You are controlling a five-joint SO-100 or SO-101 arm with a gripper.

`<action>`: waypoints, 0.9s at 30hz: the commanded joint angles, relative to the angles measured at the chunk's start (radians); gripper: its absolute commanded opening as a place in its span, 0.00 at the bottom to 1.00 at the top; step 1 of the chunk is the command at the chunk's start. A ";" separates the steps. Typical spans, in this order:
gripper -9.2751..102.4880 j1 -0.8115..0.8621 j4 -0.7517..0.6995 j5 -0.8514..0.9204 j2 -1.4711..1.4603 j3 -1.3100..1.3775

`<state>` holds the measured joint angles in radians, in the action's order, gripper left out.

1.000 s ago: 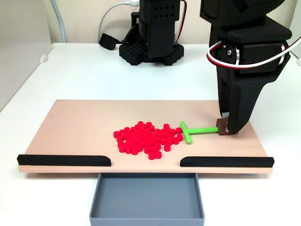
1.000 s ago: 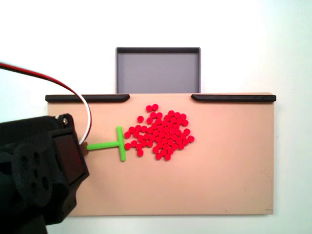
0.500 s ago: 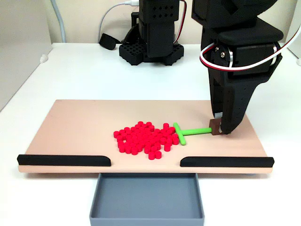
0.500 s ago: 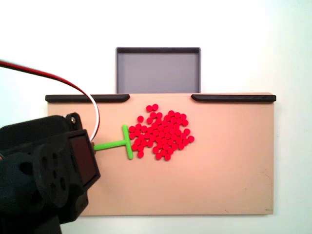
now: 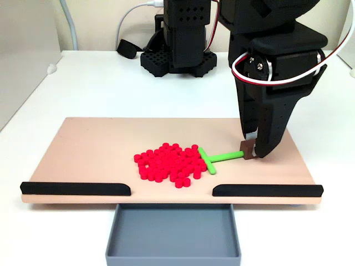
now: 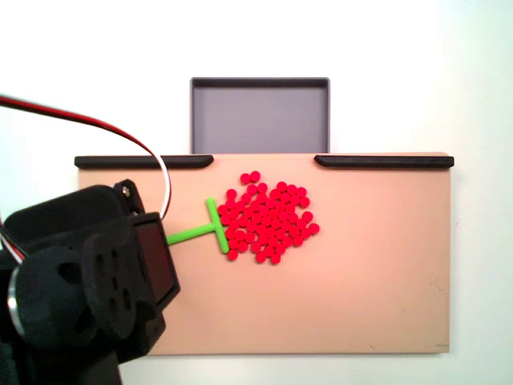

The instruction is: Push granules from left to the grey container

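White table (image 5: 100,94); pale wall (image 5: 105,22) behind; even light.

I can read no text, label, brand, number or sign on anything around me in either fixed view; every surface I see is plain and unmarked.

Tan board (image 6: 377,305): wide bare surface on the right and bottom in the top-down fixed view. Two black strips (image 5: 76,189) (image 5: 267,190) block its tray-side edge; the gap between them opens onto the grey container (image 5: 173,233). Granules (image 6: 268,216) lie heaped just short of that gap, green pusher (image 6: 210,229) touching their left side.
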<state>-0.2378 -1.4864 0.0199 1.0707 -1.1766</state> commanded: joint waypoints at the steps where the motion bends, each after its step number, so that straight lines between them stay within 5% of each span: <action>1: 0.08 0.014 0.002 0.025 0.048 0.000; 27: 0.08 0.052 0.002 0.252 0.044 0.000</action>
<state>-0.2010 -1.4895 0.2470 1.0707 -1.1766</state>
